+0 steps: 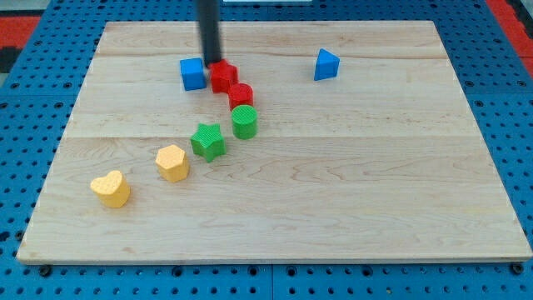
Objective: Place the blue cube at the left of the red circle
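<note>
Pale wooden board [350, 192] lies on a blue pegboard surface [25, 167], and the green star [207, 140] near its middle serves as landmark. Nearest the view's bottom, well to the star's lower left, sits a yellow heart [111, 188]; a yellow hexagon-like block [172, 162] lies between that heart and the star. Just to the star's upper right stands a green cylinder [244, 121], with the red circle [241, 95] touching it from above. Farther up from the star a red star-like block [222, 76] adjoins the red circle, and the blue cube [193, 73] sits just left of that red block. My tip [213, 62] rests between them at their far edge; no pincer exists here. A blue triangular block [326, 64] lies far to the star's upper right.
</note>
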`<state>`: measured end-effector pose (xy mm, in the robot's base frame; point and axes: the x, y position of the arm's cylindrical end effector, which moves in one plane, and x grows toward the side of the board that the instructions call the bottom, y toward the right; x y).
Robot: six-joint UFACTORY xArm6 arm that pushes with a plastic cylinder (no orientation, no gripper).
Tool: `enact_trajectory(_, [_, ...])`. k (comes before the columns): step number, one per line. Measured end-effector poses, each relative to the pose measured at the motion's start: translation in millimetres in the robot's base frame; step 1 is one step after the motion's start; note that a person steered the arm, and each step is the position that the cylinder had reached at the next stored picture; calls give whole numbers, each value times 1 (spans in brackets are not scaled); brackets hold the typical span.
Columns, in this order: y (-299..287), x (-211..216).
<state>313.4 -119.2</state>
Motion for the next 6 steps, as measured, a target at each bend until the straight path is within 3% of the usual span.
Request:
enact_trajectory(1, [-18,39])
enact_trajectory(2, [-12,5])
enact_trajectory(3, [-67,-25])
enact_trajectory(5, [-32,137])
enact_trajectory(6, [-81,92])
